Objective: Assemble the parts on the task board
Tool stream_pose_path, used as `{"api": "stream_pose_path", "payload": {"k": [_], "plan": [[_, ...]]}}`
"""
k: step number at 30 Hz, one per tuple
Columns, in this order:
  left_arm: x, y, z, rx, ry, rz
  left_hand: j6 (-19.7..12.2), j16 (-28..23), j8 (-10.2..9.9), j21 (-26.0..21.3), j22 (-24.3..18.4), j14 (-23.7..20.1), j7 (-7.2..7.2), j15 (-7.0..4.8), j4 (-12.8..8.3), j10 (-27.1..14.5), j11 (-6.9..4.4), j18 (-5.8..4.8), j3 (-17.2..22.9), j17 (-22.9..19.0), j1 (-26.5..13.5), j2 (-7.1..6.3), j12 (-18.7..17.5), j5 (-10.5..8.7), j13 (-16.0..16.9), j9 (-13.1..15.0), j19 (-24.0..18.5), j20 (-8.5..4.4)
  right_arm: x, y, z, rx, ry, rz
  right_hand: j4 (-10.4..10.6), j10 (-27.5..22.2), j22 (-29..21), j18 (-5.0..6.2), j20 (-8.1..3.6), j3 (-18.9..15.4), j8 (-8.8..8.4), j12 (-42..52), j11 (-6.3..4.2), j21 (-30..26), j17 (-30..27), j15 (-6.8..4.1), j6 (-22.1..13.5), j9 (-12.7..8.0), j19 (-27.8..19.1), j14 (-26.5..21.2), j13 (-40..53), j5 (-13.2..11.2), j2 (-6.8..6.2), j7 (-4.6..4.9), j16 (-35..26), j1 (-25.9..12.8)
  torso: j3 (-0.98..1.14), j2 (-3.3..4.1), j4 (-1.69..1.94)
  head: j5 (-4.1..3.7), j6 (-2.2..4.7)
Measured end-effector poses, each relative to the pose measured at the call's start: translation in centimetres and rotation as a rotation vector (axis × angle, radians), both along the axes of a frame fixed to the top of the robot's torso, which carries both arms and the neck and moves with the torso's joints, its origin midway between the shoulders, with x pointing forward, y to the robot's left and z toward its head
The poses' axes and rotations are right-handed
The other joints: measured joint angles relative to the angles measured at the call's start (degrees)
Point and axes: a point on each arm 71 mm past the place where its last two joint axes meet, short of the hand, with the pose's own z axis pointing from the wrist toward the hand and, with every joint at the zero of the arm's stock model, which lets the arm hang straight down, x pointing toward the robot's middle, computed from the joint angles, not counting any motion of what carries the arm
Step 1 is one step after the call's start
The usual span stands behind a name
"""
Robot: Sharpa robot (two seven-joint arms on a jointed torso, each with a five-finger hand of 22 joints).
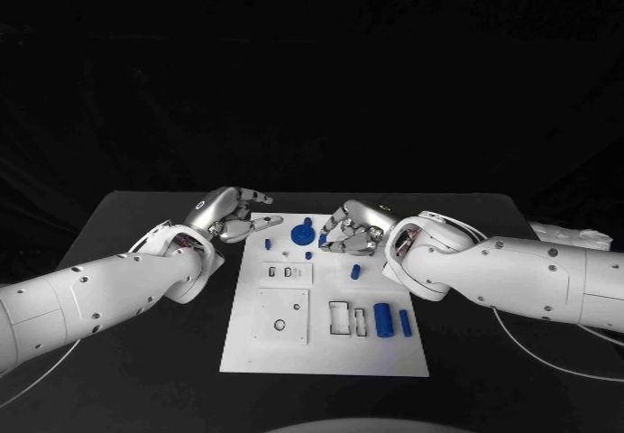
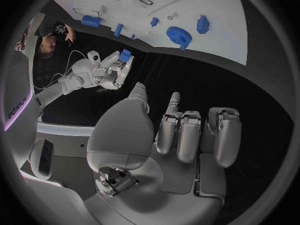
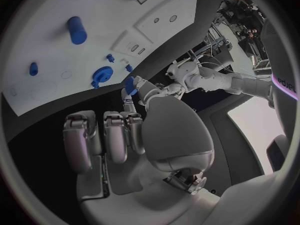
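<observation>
- Overhead, from the head view, the flat white task board (image 1: 325, 347) is lying on the matte black tabletop (image 1: 130, 216). Blue parts are sitting on it: a toothed gear (image 1: 302, 235) near the far edge, a small peg (image 1: 355, 271) at mid-board, a thick cylinder (image 1: 384, 319) and a slimmer bar (image 1: 405, 322) beside rectangular cutouts (image 1: 347, 318). The metallic left hand (image 1: 232, 214) is hovering at the board's far left corner, its fingers apart and holding nothing. The right hand (image 1: 353, 226) is hanging just right of the gear, fingers curled.
- From the left wrist view, the left hand (image 2: 181, 135) is showing smooth silver fingers, loosely bent and empty. Across the board, the right hand (image 2: 111, 71) is pinching a small blue block (image 2: 125, 55).
- From the right wrist view, the right hand (image 3: 134, 135) is gripping that block (image 3: 130, 85) at its fingertips, just off the board's edge.
</observation>
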Motion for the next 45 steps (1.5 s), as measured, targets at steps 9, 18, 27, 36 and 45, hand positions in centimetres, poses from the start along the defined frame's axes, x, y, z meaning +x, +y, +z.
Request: {"api": "stream_pose_path", "payload": {"k": [9,18,27,36,45], "plan": [[0.0,-0.1,0.0,0.000,0.000,-0.001,0.0,0.0,0.0,0.0,0.0,0.0,0.00,0.00,0.0,0.0,0.00,0.00,0.0,0.0,0.0,0.00,0.0,0.00,0.0,0.0,0.0,0.00,-0.3,2.5,-1.1,-0.021,0.047,0.031,-0.2,0.0,0.0,0.00,0.00,-0.2,0.08,0.0,0.00,0.0,0.0,0.00,0.2,0.0,0.0,0.0,0.0,0.2,-0.01,0.23,0.0,0.0,-0.01,-0.02,-0.03,0.80,-0.70],[0.0,-0.1,0.0,0.000,0.000,0.000,0.0,0.0,0.0,0.0,0.0,0.0,0.00,0.00,0.0,0.0,0.00,0.00,0.0,0.0,0.0,0.00,0.0,0.00,0.0,0.0,0.0,0.00,-0.8,5.2,-2.6,-0.057,0.082,0.041,-0.2,0.0,0.0,0.00,0.20,-0.2,0.09,0.0,0.41,0.0,0.0,0.00,0.4,0.0,0.2,0.0,0.0,0.2,-0.01,0.41,0.0,0.0,0.05,0.06,-0.04,0.88,-0.88],[0.0,-0.1,0.0,0.000,0.000,0.000,0.0,0.0,0.0,0.0,0.0,0.0,0.00,0.00,0.0,0.0,0.00,-0.01,0.0,0.0,0.0,0.00,0.0,0.00,0.0,0.0,0.0,0.00,-1.1,6.3,-3.5,-0.118,0.090,0.024,-0.2,0.2,0.0,0.00,0.20,-0.2,0.05,0.0,0.63,0.0,0.0,0.41,0.6,-0.2,0.2,0.0,0.0,0.2,-0.02,0.62,0.0,0.0,0.06,0.09,-0.10,0.73,-1.21],[0.1,-0.1,0.0,0.001,0.000,0.000,0.0,0.0,0.0,0.0,0.0,0.0,0.00,0.00,0.0,0.0,0.00,0.00,0.0,0.0,0.0,0.00,0.0,0.00,0.0,0.0,0.0,0.00,-0.8,6.2,-3.7,-0.177,0.074,-0.013,-0.3,0.0,0.0,0.00,0.41,-0.3,-0.23,0.0,0.81,0.0,0.0,0.41,0.9,-0.3,0.0,0.0,0.0,0.2,-0.02,0.90,0.0,0.0,0.06,0.03,-0.09,0.43,-1.23],[0.1,-0.1,0.0,0.001,-0.001,0.001,0.0,0.0,0.0,0.0,0.0,0.0,0.00,0.00,0.0,0.0,0.00,0.00,0.0,0.0,0.0,0.00,0.0,0.00,0.0,0.0,0.0,0.00,-0.6,6.3,-3.9,-0.206,0.062,-0.026,-0.5,0.0,0.0,0.00,0.61,-0.2,-0.50,0.0,0.81,0.0,0.0,0.83,0.9,-0.3,0.2,0.0,0.0,-0.1,-0.11,0.90,0.0,-0.1,0.10,0.03,-0.04,0.26,-1.10]]}}
